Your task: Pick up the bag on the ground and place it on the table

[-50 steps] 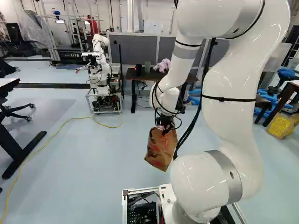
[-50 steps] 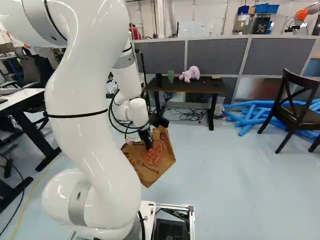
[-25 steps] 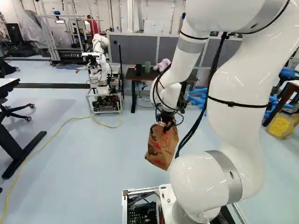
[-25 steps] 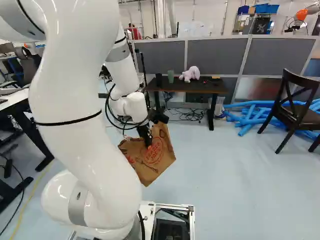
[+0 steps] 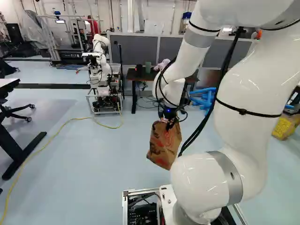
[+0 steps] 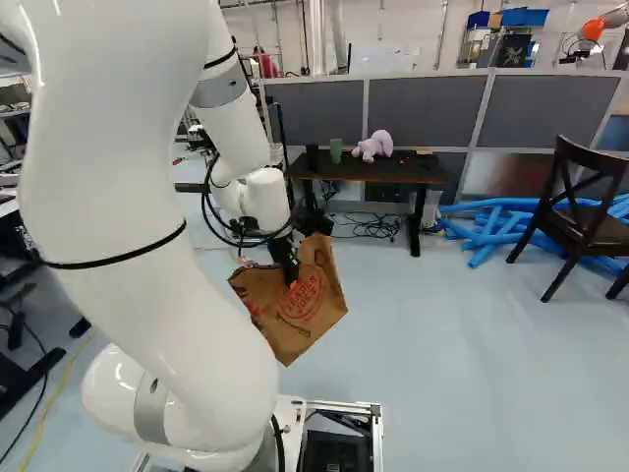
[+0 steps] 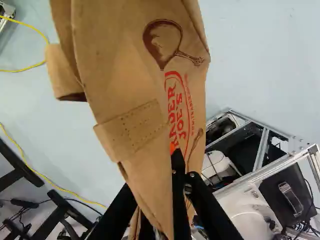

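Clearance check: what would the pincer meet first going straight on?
The paper bag it already grips, which extends ahead of the pincer. Past that, probably the floor, though depth is unclear.

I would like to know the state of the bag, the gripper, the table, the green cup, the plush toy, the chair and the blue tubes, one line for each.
Bag: held, hanging tilted above the floor
Gripper: shut on the bag
Table: upright, bearing the cup and toy
Green cup: upright
Plush toy: resting on the table
Chair: upright, unoccupied
Blue tubes: piled on the floor
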